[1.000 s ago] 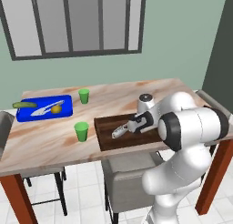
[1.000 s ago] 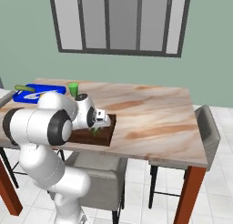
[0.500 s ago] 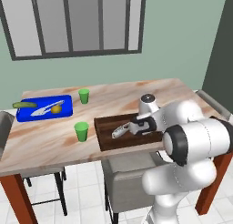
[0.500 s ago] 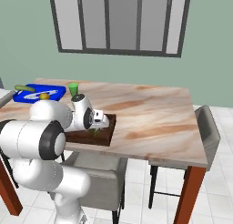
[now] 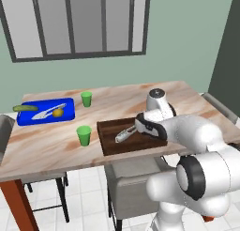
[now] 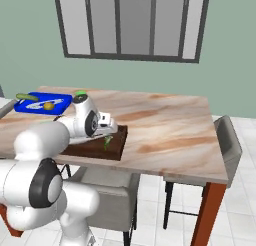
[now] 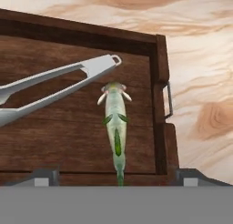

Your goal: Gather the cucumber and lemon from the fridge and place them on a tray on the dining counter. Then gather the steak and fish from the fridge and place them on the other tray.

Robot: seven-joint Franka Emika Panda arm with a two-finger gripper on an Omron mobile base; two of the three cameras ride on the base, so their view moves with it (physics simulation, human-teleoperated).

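Left base view: gripper [image 5: 136,127] is seen low over the wooden tray [image 5: 108,142], beside tongs [image 5: 124,134]. Right base view: fish [image 6: 107,142] is seen lying on that tray. Hand view: jaws are spread, nothing gripped; fish lies free between the fingertips [image 7: 45,175].

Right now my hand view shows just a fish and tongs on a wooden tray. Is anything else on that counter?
Observer: Yes. A blue tray sits at the counter's far left end, with a lemon on it and a cucumber at its left edge.
Operator: Anything between the two trays?
Observer: One green cup stands just left of the wooden tray.
Operator: Only one?
Observer: A second green cup stands further back, right of the blue tray.
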